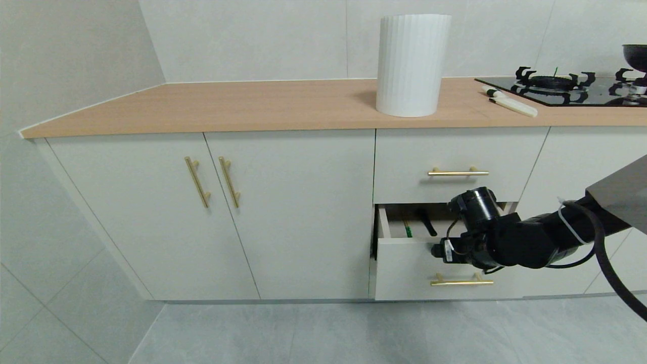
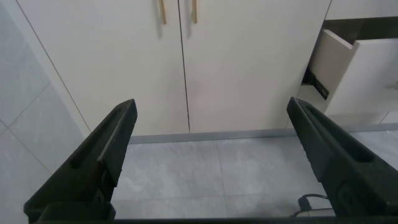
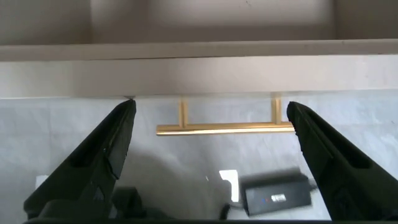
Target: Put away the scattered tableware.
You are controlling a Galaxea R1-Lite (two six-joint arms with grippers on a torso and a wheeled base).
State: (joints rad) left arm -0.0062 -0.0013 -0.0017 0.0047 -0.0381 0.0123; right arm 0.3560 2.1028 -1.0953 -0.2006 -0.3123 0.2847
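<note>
Two white-handled utensils (image 1: pixel 511 105) lie on the wooden countertop (image 1: pixel 252 106) beside the hob. Below them the lower drawer (image 1: pixel 404 263) stands pulled out; a dark utensil (image 1: pixel 427 222) and a green-tipped stick (image 1: pixel 407 228) lie inside it. My right gripper (image 3: pixel 208 109) hangs open and holds nothing, just in front of the drawer's front panel and above its gold handle (image 3: pixel 224 129). My left gripper (image 2: pixel 211 106) is low, open, with nothing between its fingers, facing the cabinet doors (image 2: pixel 180 62) and the floor; the open drawer (image 2: pixel 348 68) lies off to its side.
A tall white ribbed cylinder (image 1: pixel 412 64) stands on the countertop above the drawers. A black gas hob (image 1: pixel 561 88) with a dark pot (image 1: pixel 636 53) is at the far right. The upper drawer (image 1: pixel 457 164) is closed. The grey floor (image 1: pixel 323 333) lies below.
</note>
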